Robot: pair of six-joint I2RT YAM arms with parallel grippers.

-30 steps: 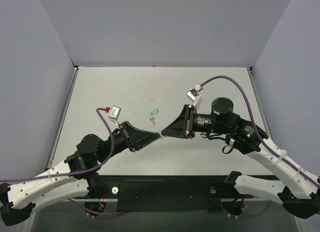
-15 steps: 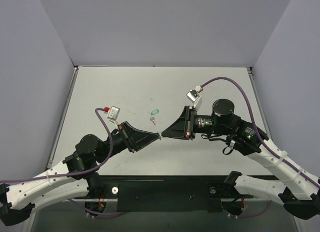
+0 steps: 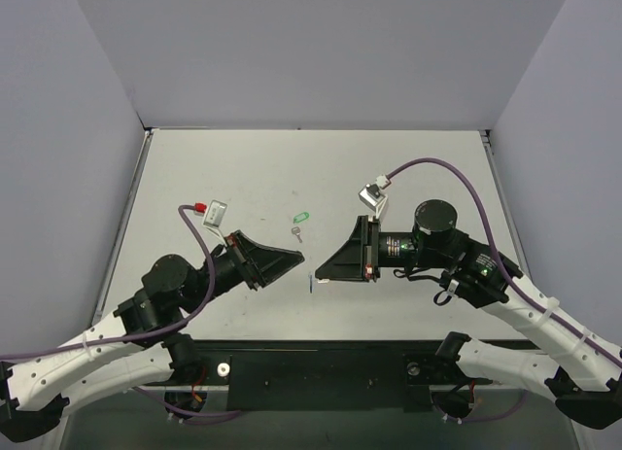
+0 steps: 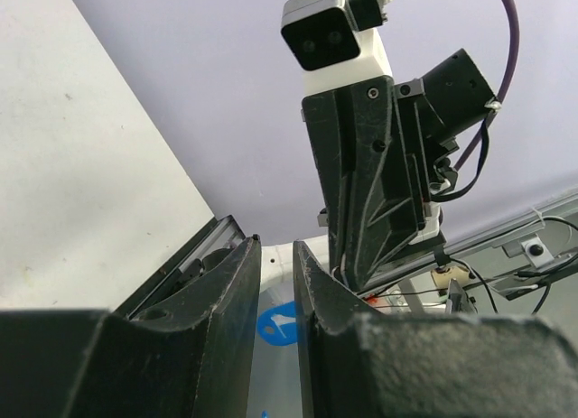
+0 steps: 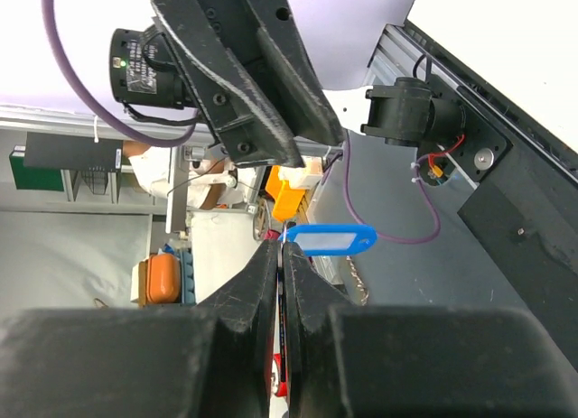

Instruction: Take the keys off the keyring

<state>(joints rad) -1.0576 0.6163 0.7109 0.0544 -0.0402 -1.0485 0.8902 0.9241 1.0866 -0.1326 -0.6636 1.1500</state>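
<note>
The keyring, a blue oval tag (image 3: 312,283), hangs from the tip of my right gripper (image 3: 318,272) well above the table. In the right wrist view the right gripper (image 5: 281,246) is shut on the tag's thin metal ring, and the tag (image 5: 330,239) sticks out to the right of the tips. My left gripper (image 3: 298,259) is just left of it and apart from it. In the left wrist view the left gripper (image 4: 275,246) stands slightly open and empty, with the blue tag (image 4: 274,323) showing through the gap. I see no key on the blue tag.
A green tag (image 3: 301,217) with its own silver key (image 3: 297,234) lies on the table just beyond the two grippers. Grey walls enclose the table at the back and sides. The black front rail runs below the arms.
My left gripper has drawn back to the left, away from the right gripper's tip. The right gripper has moved slightly toward the front with the blue tag, which now hangs in view.
</note>
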